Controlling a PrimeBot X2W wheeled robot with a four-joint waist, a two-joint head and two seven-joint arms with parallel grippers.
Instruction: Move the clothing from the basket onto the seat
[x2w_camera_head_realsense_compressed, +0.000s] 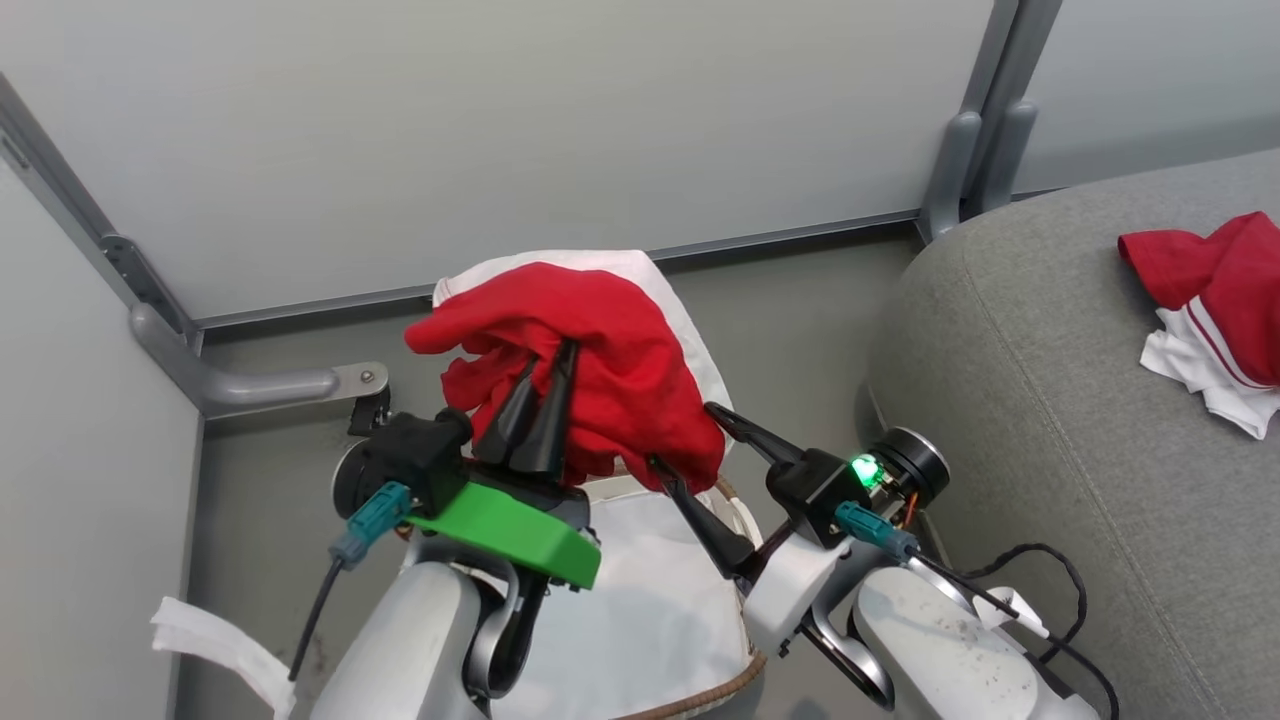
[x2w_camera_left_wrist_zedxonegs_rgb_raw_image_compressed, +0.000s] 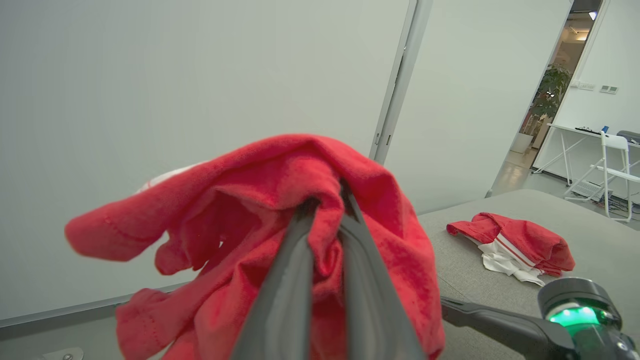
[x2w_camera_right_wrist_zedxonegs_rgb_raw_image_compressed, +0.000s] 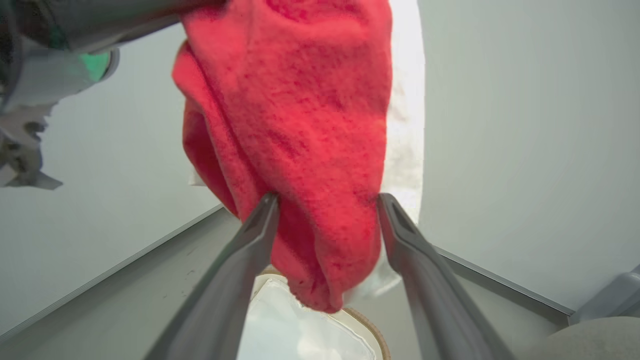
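A crumpled bright red fabric garment (x2w_camera_head_realsense_compressed: 610, 380) hangs above the white, brown-rimmed oval basket (x2w_camera_head_realsense_compressed: 650, 610), pinched in the left arm's jaws; the right arm's jaws gape around its lower fold. Another red-and-white garment (x2w_camera_head_realsense_compressed: 1215, 280) lies on the grey upholstered seat (x2w_camera_head_realsense_compressed: 1040, 420).

1. The clothing (x2w_camera_head_realsense_compressed: 610, 360) looked like soft, fuzzy red cloth, totally matt.
2. The seat (x2w_camera_head_realsense_compressed: 1020, 330) was coarse grey woven fabric, kinda rough.
3. The basket (x2w_camera_right_wrist_zedxonegs_rgb_raw_image_compressed: 376, 329) had a brown woven rim and a smooth white liner (x2w_camera_head_realsense_compressed: 640, 610).

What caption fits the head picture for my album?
Left pincer holds a red garment over the basket; another garment lies on the seat.
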